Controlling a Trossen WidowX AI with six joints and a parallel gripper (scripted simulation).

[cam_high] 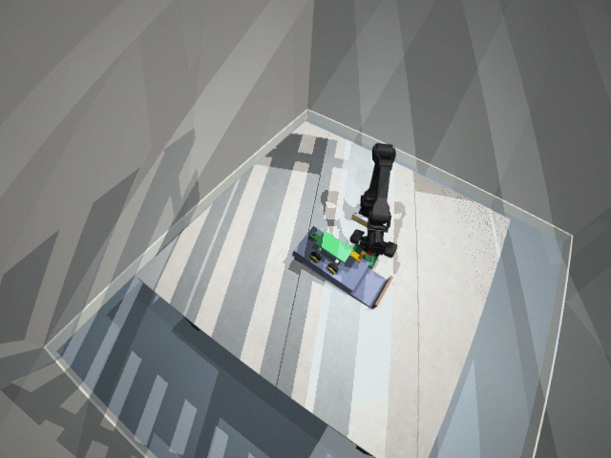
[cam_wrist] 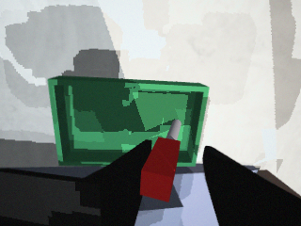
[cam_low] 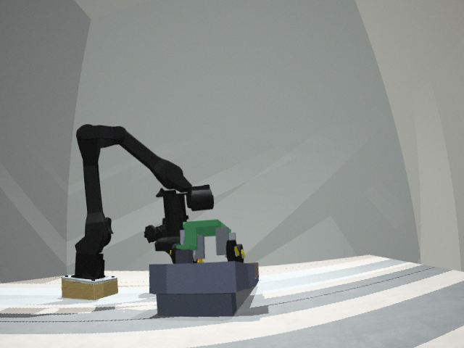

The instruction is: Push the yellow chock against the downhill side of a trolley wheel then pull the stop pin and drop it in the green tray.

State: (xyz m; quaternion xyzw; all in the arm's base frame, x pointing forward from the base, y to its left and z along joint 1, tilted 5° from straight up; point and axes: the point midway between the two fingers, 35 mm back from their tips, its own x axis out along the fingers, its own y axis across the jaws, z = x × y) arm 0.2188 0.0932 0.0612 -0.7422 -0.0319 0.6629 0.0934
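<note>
Letting go of the red-headed stop pin point(cam_high: 369, 253) point(cam_wrist: 161, 162) now, fingers part-open, pin tilted between them above the green tray point(cam_high: 372, 260). If its head drags on a finger, I reckon it could tip out over the tray's ramp-side rim.

One camera looks down from high and far over the whole counter point(cam_high: 458, 315), another faces the ramp point(cam_high: 321, 267) point(cam_low: 198, 278) end-on from low and nearer, sharing cart and arm with it, and the wrist one peers closely down past the gripper point(cam_high: 375, 251) point(cam_wrist: 178, 148) at the tray point(cam_high: 372, 260) point(cam_wrist: 202, 124).
</note>
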